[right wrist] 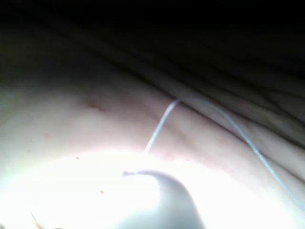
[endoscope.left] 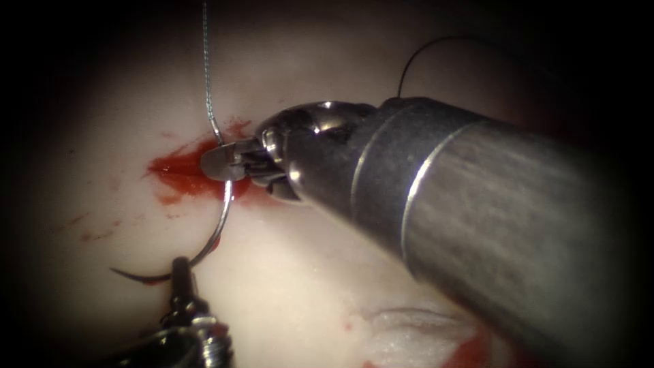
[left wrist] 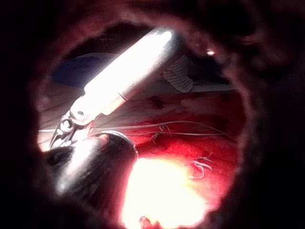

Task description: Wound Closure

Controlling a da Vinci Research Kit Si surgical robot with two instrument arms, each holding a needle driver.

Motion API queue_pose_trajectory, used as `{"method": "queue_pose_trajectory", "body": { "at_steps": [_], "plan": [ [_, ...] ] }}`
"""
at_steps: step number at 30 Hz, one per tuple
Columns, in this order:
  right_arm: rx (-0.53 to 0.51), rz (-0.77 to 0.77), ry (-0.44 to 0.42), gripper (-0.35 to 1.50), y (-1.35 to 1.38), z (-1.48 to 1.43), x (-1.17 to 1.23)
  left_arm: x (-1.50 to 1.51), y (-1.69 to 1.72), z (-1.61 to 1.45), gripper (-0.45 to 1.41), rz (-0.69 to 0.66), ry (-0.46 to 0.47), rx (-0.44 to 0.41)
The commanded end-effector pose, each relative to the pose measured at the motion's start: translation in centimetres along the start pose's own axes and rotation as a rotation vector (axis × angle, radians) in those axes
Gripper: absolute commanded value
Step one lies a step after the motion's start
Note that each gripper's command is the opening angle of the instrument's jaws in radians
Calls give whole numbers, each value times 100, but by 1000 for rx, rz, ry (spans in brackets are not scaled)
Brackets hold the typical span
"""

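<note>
The needle curves free above the tissue, not in it, its swaged end near the cut and its tip pointing left on the near side. The right tool clamps its fingers on the needle near the thread end, over the red fluid. The left tool, coming from the near side, meets the needle toward its tip; whether its fingers grip it I cannot tell. The thread runs away to the far side. This looks like a hand-over or regrasp between bites; the next move calls for one secure hold before the other lets go.
</note>
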Motion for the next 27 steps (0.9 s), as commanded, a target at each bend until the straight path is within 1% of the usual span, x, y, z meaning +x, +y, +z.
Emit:
{"method": "queue_pose_trajectory", "body": {
  "at_steps": [1,2,3,4,6,7,8,9,10,11,12,13,14,15,17,18,19,20,21,23,24,25,26,27],
  "plan": [
    [12,-1,11,-35,-5,0,14,-7,13,-2,81,5,-24,-7],
    [13,-1,10,-35,-5,-1,14,-6,20,-6,133,-59,-62,7],
    [15,0,11,-35,-5,-2,15,-5,24,-8,135,-79,-80,15],
    [12,-1,30,-35,-5,-2,15,-4,29,-11,138,-111,-95,25],
    [-15,2,88,-35,-5,-4,16,-3,41,-16,141,-202,-125,51],
    [-20,10,99,-35,-5,-5,17,-1,46,-19,141,-232,-144,58],
    [-34,-2,116,-35,-3,-8,20,3,57,-27,141,-297,-192,73],
    [-34,-5,120,-35,-2,-10,22,4,61,-31,141,-353,-209,86],
    [-37,-8,125,-35,0,-12,23,5,66,-37,138,-442,-250,117],
    [-40,-11,137,-35,2,-15,25,5,71,-41,133,-459,-301,136],
    [-43,-8,145,-35,4,-18,27,6,76,-46,133,-467,-366,137],
    [-43,-11,154,-35,6,-21,28,8,83,-52,128,-544,-465,126],
    [-42,-14,162,-35,10,-25,30,9,90,-57,126,-597,-520,110],
    [-35,-28,170,-35,18,-30,33,12,106,-62,123,-618,-553,71],
    [-8,-68,199,-35,29,-37,37,20,125,-64,106,-726,-566,112],
    [23,-87,207,-35,34,-41,39,25,133,-62,96,-791,-581,152],
    [73,-120,213,-35,41,-45,40,33,141,-59,89,-840,-623,215],
    [114,-148,216,-35,47,-48,42,40,148,-56,84,-860,-665,270],
    [208,-202,222,-35,60,-56,45,54,161,-44,83,-998,-769,488],
    [286,-297,217,-35,70,-62,47,65,166,-32,83,-1131,-823,711],
    [329,-341,210,-35,74,-64,49,73,169,-23,71,-1251,-832,873],
    [392,-419,211,-35,78,-66,52,77,170,-17,67,-1320,-834,970],
    [499,-511,231,-35,84,-68,56,85,172,-4,67,-1469,-809,1164],
    [566,-571,267,-35,86,-68,58,88,172,4,67,-1544,-794,1289]
  ]
}}
